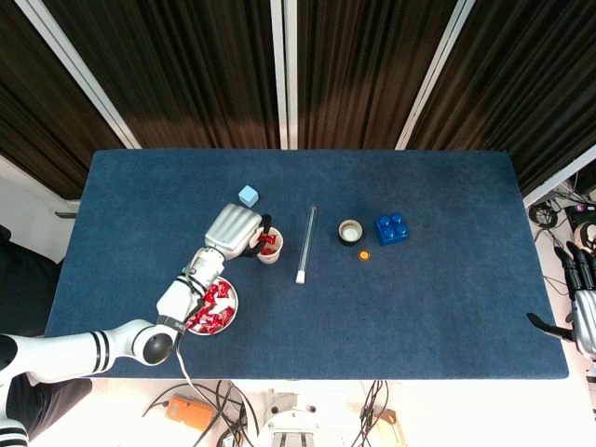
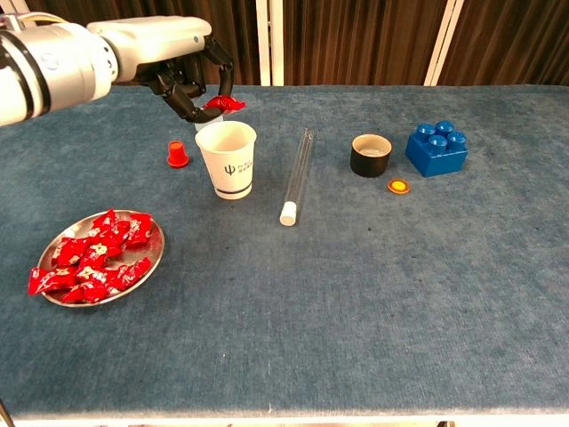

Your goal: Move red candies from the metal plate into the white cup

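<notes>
Left hand (image 2: 182,67) pinches one red candy (image 2: 223,105) directly above the mouth of the white cup (image 2: 228,160), not touching the rim. Cup upright, left of bench centre; head view shows red candies already inside it. Metal plate (image 2: 151,263) near the front-left corner carries a heap of red candies (image 2: 89,258). Right hand (image 1: 582,312) off the bench's right edge, holding nothing, fingers apart.

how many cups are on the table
2: the white cup under the left hand, which holds a red candy, and a black cup beside the blue brick.
</notes>
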